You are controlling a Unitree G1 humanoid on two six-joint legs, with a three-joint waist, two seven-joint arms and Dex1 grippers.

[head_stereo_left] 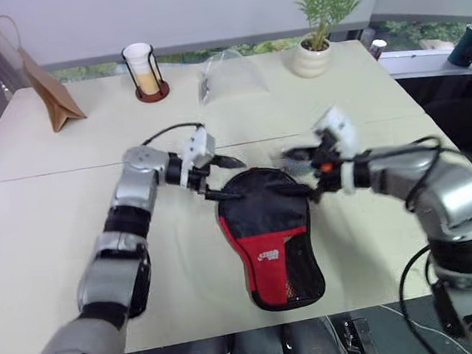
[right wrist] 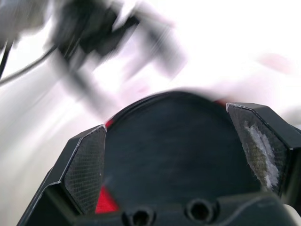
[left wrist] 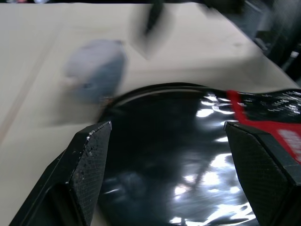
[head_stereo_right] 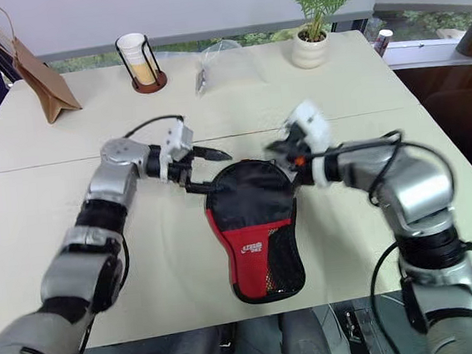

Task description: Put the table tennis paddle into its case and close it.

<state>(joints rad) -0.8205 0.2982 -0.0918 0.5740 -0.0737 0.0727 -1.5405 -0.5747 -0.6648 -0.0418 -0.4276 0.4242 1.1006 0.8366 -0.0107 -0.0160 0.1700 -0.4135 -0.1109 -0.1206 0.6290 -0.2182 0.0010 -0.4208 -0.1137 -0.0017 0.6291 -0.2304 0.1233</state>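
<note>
The case (head_stereo_left: 268,237), a black paddle-shaped pouch with a red logo panel and a mesh pocket, lies flat in the middle of the table with its round end away from me. My left gripper (head_stereo_left: 223,176) hovers at the far left rim of that round end, fingers partly open and empty. My right gripper (head_stereo_left: 304,170) hovers at the far right rim, also open and empty, blurred by motion. A grey fluffy charm (left wrist: 96,70) lies on the table just beyond the case's rim. The table tennis paddle is hidden from view.
Along the far side of the pale table (head_stereo_left: 49,237) stand a brown paper bag (head_stereo_left: 51,98), a cup in a wire holder (head_stereo_left: 144,69), a clear plastic bag (head_stereo_left: 228,76) and a potted plant (head_stereo_left: 316,48). The table's right edge drops off beside my right arm.
</note>
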